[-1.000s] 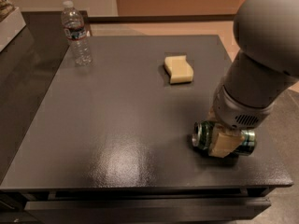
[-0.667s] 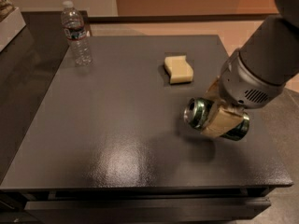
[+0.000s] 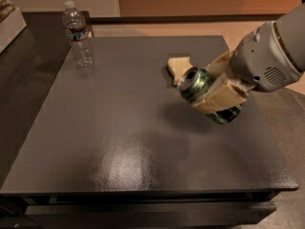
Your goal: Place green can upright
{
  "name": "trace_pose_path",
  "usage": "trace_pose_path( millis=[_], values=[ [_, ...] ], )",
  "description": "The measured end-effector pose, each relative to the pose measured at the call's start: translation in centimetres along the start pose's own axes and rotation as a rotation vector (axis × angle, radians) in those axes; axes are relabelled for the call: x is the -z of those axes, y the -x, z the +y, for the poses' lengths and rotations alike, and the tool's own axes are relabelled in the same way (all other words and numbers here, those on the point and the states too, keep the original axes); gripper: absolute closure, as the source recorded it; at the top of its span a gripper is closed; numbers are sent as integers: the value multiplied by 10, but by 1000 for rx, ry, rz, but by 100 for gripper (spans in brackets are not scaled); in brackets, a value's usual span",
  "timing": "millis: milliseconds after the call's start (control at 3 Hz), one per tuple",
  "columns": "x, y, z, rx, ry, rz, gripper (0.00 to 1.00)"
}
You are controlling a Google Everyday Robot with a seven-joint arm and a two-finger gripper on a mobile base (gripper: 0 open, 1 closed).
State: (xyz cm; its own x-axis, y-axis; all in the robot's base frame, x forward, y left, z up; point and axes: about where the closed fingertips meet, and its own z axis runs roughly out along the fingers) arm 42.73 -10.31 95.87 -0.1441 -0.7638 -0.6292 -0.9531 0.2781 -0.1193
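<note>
Quick rundown: the gripper [image 3: 217, 86] is over the right side of the table [image 3: 119, 142], roughly 3 o'clock from the tabletop's center, and it's clamped on the green can [image 3: 196, 84]. One tan finger [image 3: 223, 97] lies across the near side of the can's body and the other pokes out behind it, so the can is pinched btwn them.

The can isn't upright. It's tilted, nearly on its side, w/ the silver top aimed toward about 10 o'clock and the bottom end down toward 4 o'clock. It looks to be off the surface, since there's a dark shadow on the table below and a bit left of it.

The big grey arm [image 3: 267, 56] comes in from the right edge, approx 2 o'clock.

Other stuff: a yellow sponge [image 3: 177, 65] lies flat on the table just behind the can at about 1 o'clock. Can't tell if they touch, prob not. A clear water bottle [image 3: 78, 37] stands upright near the far left corner at 11 o'clock, well apart from the can.
</note>
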Motion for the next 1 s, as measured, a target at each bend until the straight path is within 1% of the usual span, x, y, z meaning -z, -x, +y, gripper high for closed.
trace_pose_path(
  millis=[333,667,1000],
  values=[
    [-3,8,-8,-41,-24,-186,100],
    [-5,16,-13,-81,-25,-354,100],
    [-9,19,-12,-104,-9,-485,100]
  ],
)
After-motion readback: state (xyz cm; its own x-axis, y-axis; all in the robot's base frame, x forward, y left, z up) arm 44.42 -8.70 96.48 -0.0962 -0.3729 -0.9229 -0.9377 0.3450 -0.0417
